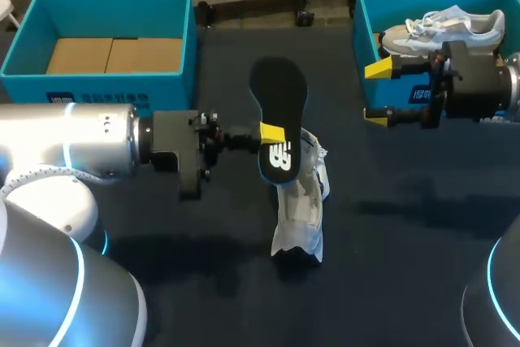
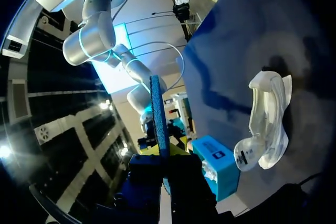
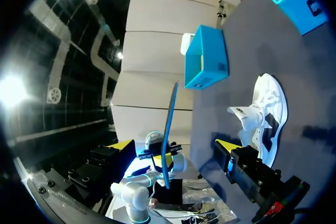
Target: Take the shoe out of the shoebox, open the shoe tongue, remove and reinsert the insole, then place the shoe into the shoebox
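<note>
At centre frame, the left jaws clamp the black insole (image 1: 279, 91) above the white shoe (image 1: 301, 209) lying on the desk (image 1: 406, 241); the right jaws gape apart, upper right.

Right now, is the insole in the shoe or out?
Out. The left gripper holds the insole in the air, clear of the shoe lying below.

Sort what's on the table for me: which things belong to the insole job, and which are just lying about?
In the job: insole, gripped by the left gripper; white shoe on the table; blue shoebox with no shoe in it, likely its own.
Lying about: second shoe inside the other blue box, near the open right gripper.
</note>
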`<state>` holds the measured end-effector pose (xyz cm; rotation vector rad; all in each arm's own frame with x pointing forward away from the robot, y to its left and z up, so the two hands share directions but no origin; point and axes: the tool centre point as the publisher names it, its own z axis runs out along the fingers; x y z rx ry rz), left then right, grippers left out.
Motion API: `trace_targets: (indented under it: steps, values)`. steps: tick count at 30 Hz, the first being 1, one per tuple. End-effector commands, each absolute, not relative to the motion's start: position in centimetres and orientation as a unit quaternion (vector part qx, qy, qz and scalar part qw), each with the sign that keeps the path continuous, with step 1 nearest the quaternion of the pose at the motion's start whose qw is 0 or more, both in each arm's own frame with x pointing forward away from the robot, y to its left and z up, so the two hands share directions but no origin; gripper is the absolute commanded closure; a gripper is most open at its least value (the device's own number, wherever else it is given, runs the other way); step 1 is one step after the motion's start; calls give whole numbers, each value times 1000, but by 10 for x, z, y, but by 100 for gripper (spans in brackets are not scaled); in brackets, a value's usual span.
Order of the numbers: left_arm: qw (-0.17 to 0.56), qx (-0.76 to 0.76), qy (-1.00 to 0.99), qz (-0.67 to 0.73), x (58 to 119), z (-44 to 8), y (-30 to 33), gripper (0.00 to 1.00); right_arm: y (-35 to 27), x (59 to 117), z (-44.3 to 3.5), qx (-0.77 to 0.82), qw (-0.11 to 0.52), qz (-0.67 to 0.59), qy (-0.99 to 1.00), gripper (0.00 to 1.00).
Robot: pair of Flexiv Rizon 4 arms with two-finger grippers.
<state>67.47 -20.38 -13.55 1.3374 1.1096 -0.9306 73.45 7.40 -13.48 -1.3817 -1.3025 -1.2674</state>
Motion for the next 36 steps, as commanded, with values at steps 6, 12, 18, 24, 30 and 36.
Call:
trace_targets:
  steps: [6,12,18,24,30,36]
  values:
    - [563,576,452,-383,699,-142,-226,100,106,743,-136,-545,425,-501,-521,0]
    - [570,587,436,-374,700,-146,-238,100,118,745,-137,-544,432,-494,-523,39]
    - [568,593,432,-373,701,-150,-253,100,127,745,-137,-540,435,-496,-523,49]
    - [570,594,429,-371,701,-153,-264,100,131,745,-139,-538,440,-494,-522,54]
    - [575,593,427,-369,702,-153,-272,100,137,746,-141,-534,447,-492,-522,59]
    - [577,591,426,-368,701,-152,-272,100,135,746,-142,-535,445,-493,-521,71]
